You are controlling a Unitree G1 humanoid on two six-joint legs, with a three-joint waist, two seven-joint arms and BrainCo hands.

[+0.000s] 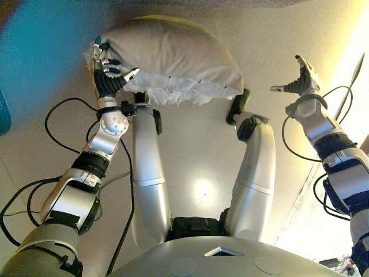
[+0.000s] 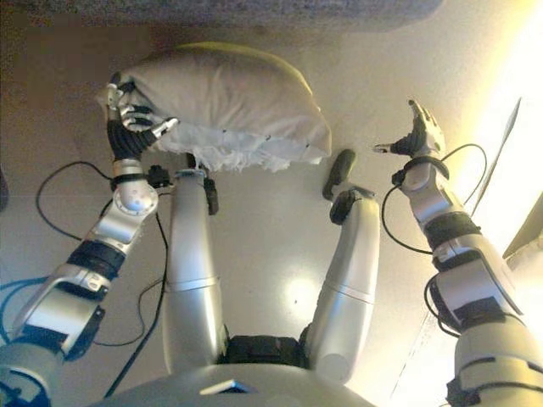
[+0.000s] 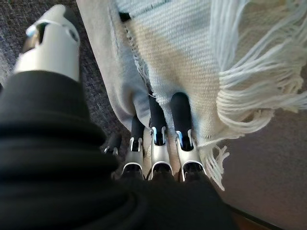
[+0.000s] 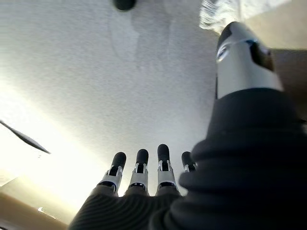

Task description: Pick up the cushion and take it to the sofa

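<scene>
The left hand has its dark-tipped fingers curled into the woven, cream-and-pale-blue end of the cushion, thumb on the other side. The plump, rounded cushion with its white fringe stretches away from that hand toward the right one. The right hand hangs well apart from it, fingers straight and holding nothing, above the pale speckled floor.

left hand grips the cushion at its edge; right hand hangs spread, empty.

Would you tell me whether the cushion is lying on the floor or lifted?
Lifted: the left hand grips one end of the cushion, fingers curled into its fabric. The right hand is open, apart.
</scene>
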